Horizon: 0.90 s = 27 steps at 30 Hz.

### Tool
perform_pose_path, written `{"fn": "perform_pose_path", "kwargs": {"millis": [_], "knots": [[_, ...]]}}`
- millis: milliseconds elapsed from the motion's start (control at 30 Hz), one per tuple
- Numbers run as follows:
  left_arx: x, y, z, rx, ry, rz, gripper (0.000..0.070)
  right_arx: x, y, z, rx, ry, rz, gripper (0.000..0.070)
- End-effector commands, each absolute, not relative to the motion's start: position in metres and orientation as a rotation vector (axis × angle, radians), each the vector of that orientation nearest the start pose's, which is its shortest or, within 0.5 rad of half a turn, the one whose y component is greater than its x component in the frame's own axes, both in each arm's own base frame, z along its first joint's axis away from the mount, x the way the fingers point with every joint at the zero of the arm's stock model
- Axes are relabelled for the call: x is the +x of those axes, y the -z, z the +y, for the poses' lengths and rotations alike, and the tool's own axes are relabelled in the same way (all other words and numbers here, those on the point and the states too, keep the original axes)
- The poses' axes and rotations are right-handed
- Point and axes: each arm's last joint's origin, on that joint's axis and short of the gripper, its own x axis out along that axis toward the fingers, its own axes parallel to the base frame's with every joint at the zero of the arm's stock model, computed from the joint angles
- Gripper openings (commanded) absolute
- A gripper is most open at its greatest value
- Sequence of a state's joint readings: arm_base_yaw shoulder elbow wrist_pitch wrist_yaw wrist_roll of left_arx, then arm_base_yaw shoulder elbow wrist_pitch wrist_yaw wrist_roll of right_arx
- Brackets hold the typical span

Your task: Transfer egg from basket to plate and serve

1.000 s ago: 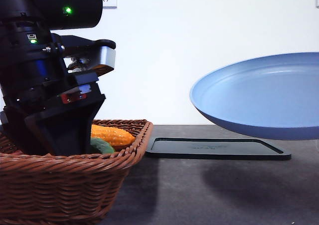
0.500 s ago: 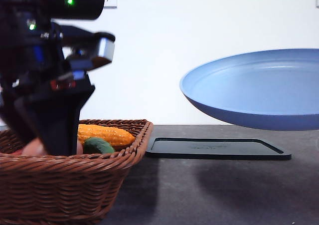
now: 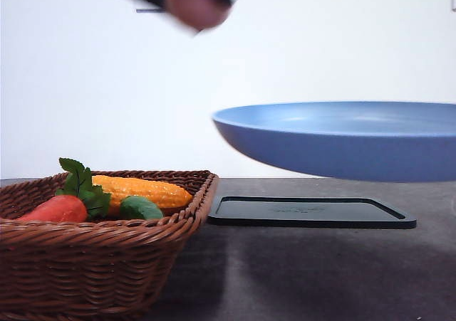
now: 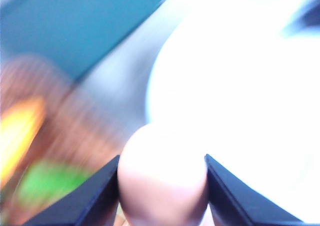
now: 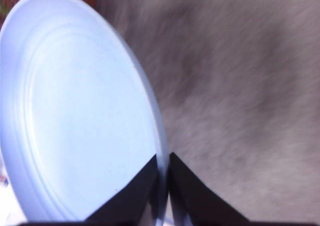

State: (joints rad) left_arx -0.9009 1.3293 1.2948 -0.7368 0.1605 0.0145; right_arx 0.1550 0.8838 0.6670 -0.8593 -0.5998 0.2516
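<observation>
A smooth, pinkish-brown oval egg (image 3: 197, 3) sits pinched between the 2 dark fingers of the left gripper (image 4: 162, 186), high in the air near the top of the front view, above and well clear of the brown woven wicker basket (image 3: 100, 264). Its image is blurred. The right gripper (image 5: 161, 183) is closed tightly on the raised rim of a wide, shallow, matte light blue round plate (image 3: 342, 139), holding it level above the dark table (image 3: 306, 271), to the right of and lower than the egg. The basket stands at the left, with flaring sides and a braided rim, holding a red-orange carrot with green leaves (image 3: 60, 207), a bumpy yellow-orange corn cob (image 3: 146, 191) and a small rounded green vegetable (image 3: 140, 208). A flat black rectangular tray (image 3: 310, 212) lies on the table behind the plate.
</observation>
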Motion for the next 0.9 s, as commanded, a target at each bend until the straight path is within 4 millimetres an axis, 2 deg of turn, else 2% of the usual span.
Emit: {"fn": "perform_pose_path", "kwargs": {"millis": [0,167,433,733,800,867], "knots": [[0.16,-0.345,-0.229,0.343,1.071,0.708,0.0155,0.148,-0.237,0.043,0.452,-0.573,1.155,0.0],[0.149,-0.33,-0.253,0.403,1.142,0.74,0.0155,0.149,-0.237,0.051,0.433,-0.614,1.155,0.0],[0.151,-0.291,-0.285,0.485,1.165,0.865,0.0155,0.148,-0.237,0.055,0.438,-0.649,1.16,0.0],[0.158,-0.263,-0.297,0.529,1.147,0.96,0.0159,0.148,-0.237,0.055,0.438,-0.649,1.16,0.0],[0.158,-0.261,-0.298,0.533,1.145,0.967,0.0184,0.148,-0.237,0.055,0.438,-0.649,1.16,0.0],[0.158,-0.26,-0.298,0.534,1.145,0.97,0.0245,0.148,-0.237,0.055,0.438,-0.65,1.161,0.0]]}}
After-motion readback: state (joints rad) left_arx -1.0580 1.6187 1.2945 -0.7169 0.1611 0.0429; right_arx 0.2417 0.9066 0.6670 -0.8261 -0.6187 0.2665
